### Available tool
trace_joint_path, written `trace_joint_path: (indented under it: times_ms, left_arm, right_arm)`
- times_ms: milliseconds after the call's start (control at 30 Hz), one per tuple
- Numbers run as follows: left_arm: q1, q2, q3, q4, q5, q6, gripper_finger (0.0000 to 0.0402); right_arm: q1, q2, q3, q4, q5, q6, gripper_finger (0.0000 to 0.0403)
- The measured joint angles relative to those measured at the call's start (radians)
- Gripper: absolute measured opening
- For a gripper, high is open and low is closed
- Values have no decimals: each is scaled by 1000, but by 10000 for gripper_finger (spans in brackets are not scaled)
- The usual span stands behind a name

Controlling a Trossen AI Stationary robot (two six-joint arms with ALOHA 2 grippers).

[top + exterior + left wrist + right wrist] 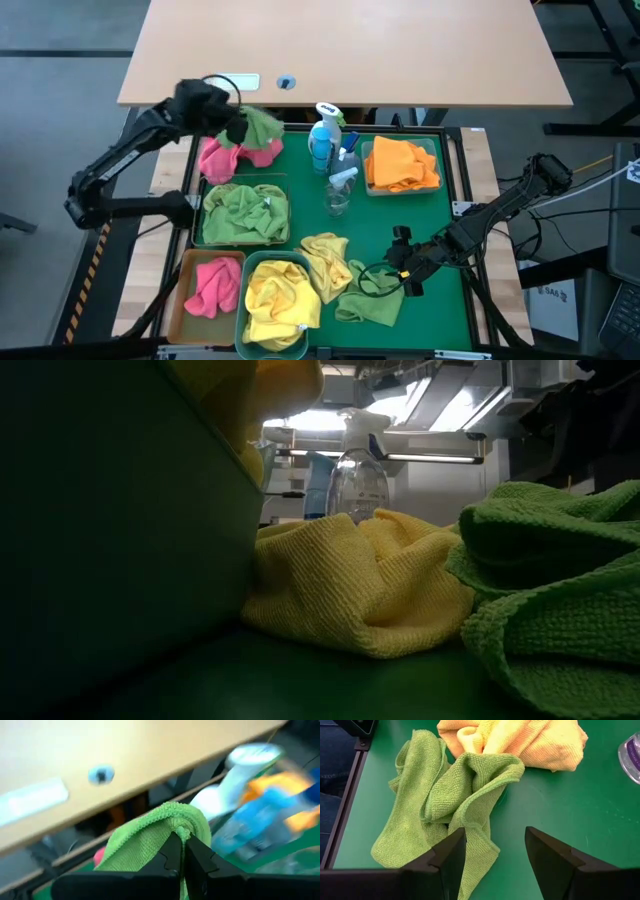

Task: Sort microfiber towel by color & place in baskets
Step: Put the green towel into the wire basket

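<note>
While the left gripper (243, 127) lifts a green towel (262, 124) in clenched fingers, the right gripper (402, 262) — fingers spread, empty — hovers beside another green towel (440, 805) on the tray (440, 215).

A green towel (262, 125) is held aloft over pink towels (225, 157); green-filled (245, 212), pink-filled (212, 287), yellow-filled (277, 300) and orange-filled (401, 166) baskets are spread around.

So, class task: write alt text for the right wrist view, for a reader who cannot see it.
The right gripper, open, hovers above a crumpled green towel lying on the green tray. A yellow towel touches the green towel's far edge, and part of a clear bottle shows at the picture's edge.
</note>
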Motion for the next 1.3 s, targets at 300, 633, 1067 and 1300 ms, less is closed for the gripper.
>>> trace_joint_path:
  times_ms: [300, 633, 1067, 1300]
  left_arm:
    - [-109, -95, 199, 1, 12, -76, 0]
    - [-221, -156, 320, -89, 168, -199, 0]
    - [-348, -206, 323, -383, 339, -317, 0]
    - [-393, -202, 196, -559, 270, -369, 0]
  right_arm:
    - [0, 0, 0, 0, 0, 0, 205]
    - [0, 0, 0, 0, 0, 0, 205]
    - [0, 0, 0, 0, 0, 0, 205]
    - [0, 0, 0, 0, 0, 0, 205]
